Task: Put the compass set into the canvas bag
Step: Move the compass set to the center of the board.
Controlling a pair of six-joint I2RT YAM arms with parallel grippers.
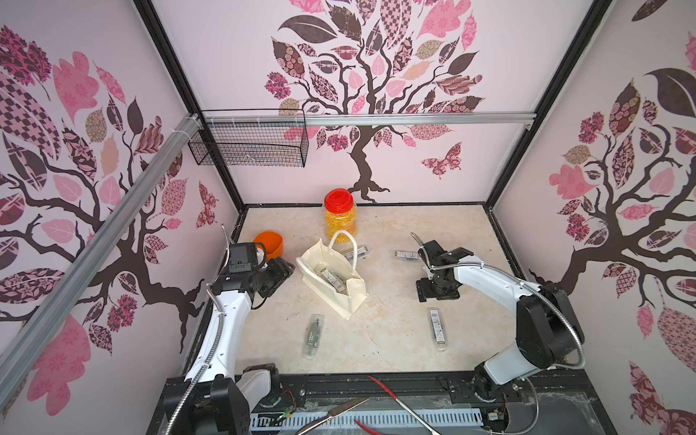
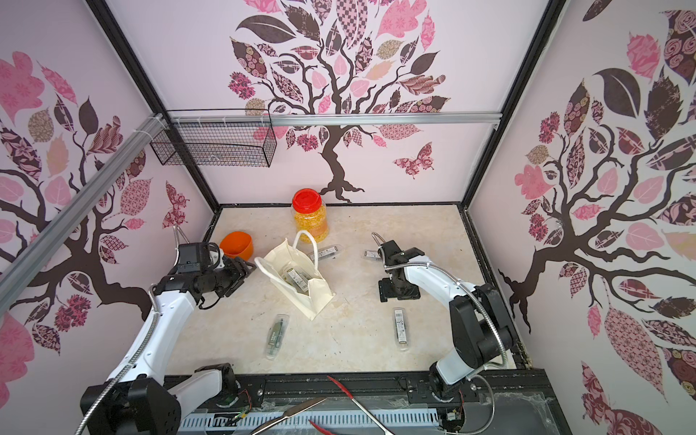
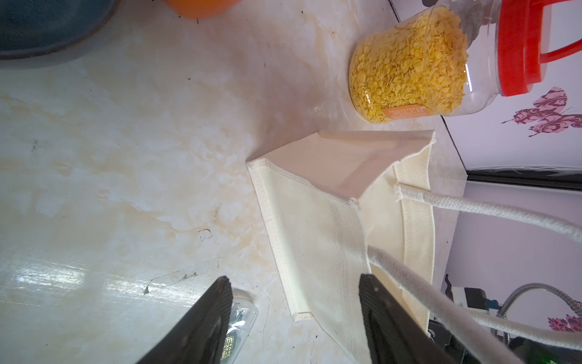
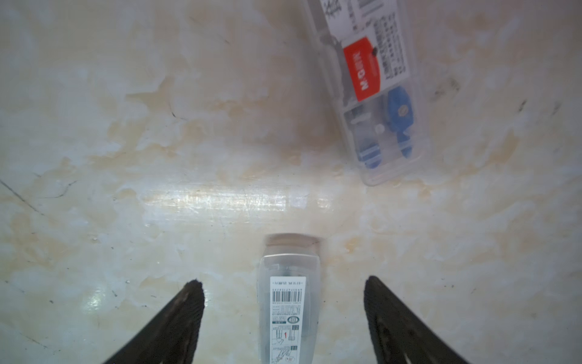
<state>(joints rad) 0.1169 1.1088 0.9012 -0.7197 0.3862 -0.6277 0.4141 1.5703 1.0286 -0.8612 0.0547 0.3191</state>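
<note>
Right hand [image 4: 284,281] astride barcoded compass set [image 4: 288,312], neighbour case [image 4: 374,126] — M&G label [image 4: 362,67]

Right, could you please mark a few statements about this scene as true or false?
1. A compass set lies inside the canvas bag. True.
2. The jar has a blue lid. False: its lid is red.
3. The left gripper and right gripper are both open. True.
4. The right gripper clamps a compass set. False: its jaws straddle a loose compass set on the table, not touching it.
</note>
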